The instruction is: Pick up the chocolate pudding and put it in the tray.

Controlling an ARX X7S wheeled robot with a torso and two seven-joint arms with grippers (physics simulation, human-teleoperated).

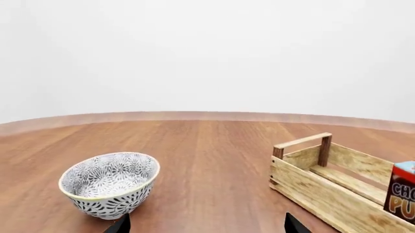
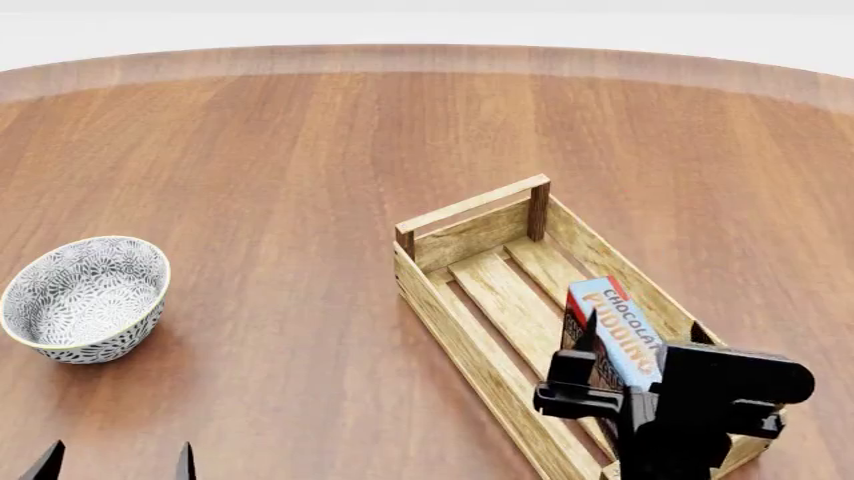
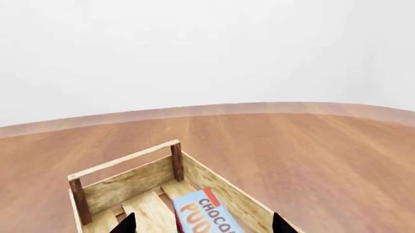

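A brown wooden table (image 2: 294,150) runs under me to a pale wall. Nearest, my right gripper (image 2: 641,345) hangs over the near end of the tray (image 2: 447,300), fingers spread apart with the chocolate pudding (image 2: 617,322) between their tips. I cannot tell whether they touch it. The pudding sits inside the tray, against its right wall. My left gripper (image 2: 118,462) is open, well left of the tray. Beyond it, also left of the tray, stands the patterned bowl (image 2: 83,298).
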